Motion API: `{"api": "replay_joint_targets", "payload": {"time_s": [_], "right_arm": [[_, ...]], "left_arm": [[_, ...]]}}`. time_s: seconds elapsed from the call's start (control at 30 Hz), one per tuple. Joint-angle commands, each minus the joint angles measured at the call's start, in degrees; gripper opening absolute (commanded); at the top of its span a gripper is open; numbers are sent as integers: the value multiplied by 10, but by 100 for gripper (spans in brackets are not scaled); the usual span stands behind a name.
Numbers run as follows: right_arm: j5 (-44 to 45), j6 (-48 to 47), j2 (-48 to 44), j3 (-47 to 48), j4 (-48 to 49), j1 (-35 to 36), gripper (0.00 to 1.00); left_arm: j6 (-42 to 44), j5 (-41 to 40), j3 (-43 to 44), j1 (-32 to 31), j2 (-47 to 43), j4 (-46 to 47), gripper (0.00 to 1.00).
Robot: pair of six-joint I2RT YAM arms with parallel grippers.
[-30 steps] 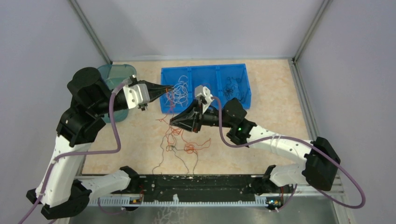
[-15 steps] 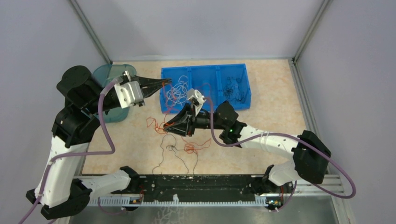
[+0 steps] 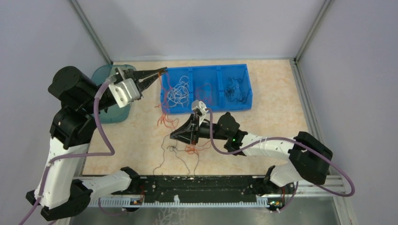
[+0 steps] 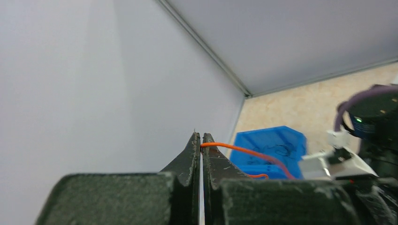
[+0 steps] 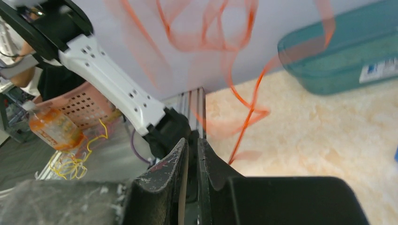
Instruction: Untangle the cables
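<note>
Now, thin cables [image 3: 189, 150] in a knot
They lie tangled on the surface [image 3: 281, 89] by the right hand [image 3: 173, 136] (holding or not, I cannot tell). Farther back, the left hand [image 3: 164, 71] pinches one orange wire [image 4: 244, 151] up high: light, floppy, best gripped near its end.
</note>
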Motion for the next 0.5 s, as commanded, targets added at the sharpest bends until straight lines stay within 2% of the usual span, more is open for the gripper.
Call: {"api": "replay_joint_targets", "payload": {"time_s": [0.0,0.13,0.23,0.33,0.47], "right_arm": [[36,7,-14,-47,50,6,14],[43,14,-21,-80,54,6,14],[51,-8,-58,-84,7,6,18],[62,-35,-131,-61,-75,-2,45],[52,-52,-230,-15,-179,-28,69]], "left_arm": [[36,-43,27,2,-4,84,0],[63,-64,36,2,-4,106,0],[77,-57,48,2,0,78,0],[97,-38,51,2,0,26,0],[128,-28,31,1,-7,-28,0]]}}
